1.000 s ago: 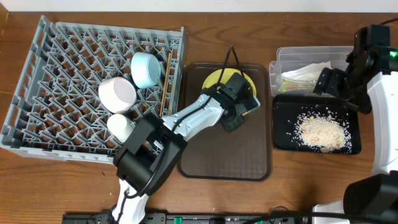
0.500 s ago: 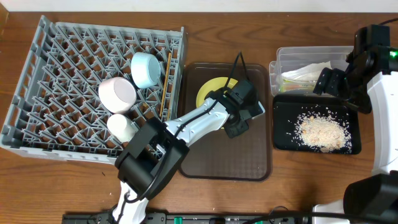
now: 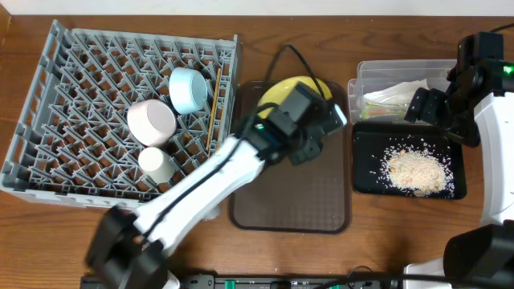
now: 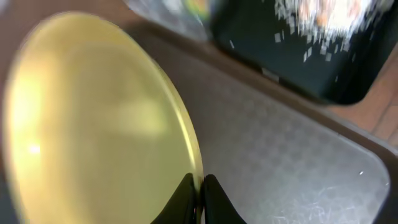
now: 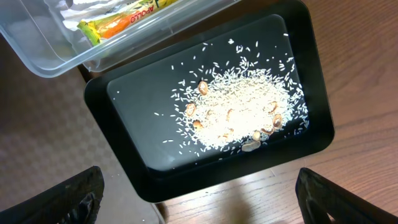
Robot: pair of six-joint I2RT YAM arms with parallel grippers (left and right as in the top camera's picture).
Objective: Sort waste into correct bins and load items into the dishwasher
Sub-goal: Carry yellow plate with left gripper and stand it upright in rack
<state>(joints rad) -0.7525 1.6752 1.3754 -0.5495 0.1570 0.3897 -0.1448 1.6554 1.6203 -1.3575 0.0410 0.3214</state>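
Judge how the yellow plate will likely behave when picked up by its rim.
Probably stiff: the yellow plate shows a clean curved rim where the left gripper pinches it. Its glossy sheen suggests it may slip in so thin a pinch. Held at one edge only, it could swing over the brown tray.

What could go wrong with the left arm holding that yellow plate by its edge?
The left gripper pinches the yellow plate only at its thin rim, so it may slip or swing loose over the brown tray. In the dish rack, the side nearest the plate already holds the blue bowl and chopsticks; the plate could knock them.
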